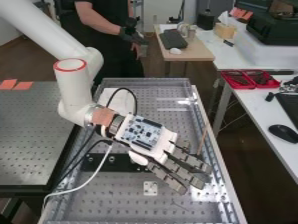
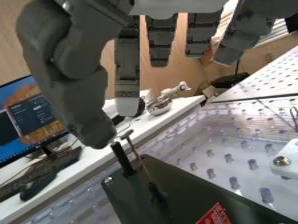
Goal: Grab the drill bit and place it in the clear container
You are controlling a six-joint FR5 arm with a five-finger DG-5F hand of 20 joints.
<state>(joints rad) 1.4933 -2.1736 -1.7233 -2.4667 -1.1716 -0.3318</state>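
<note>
The hand (image 1: pixel 174 162) is over the lower right part of the perforated bench in the high view, its fingers spread and nearly straight. In the wrist view the hand (image 2: pixel 127 70) is open, with its thumb tip close to the top of a black upright post. A slender, twisted, brownish rod (image 2: pixel 142 162), apparently the drill bit, leans beside that post over a black plate (image 2: pixel 183 187), apart from the fingers. A thin brown rod (image 1: pixel 202 140) shows beside the fingers in the high view. Which thing is the clear container, I cannot tell.
Transparent walls (image 1: pixel 148 79) edge the perforated bench. A black bar (image 1: pixel 100 162) and a small white block (image 1: pixel 151 188) lie near the hand. Cables loop beside the wrist. Red bins (image 1: pixel 249 79) and a mouse (image 1: pixel 284 133) are on the side table.
</note>
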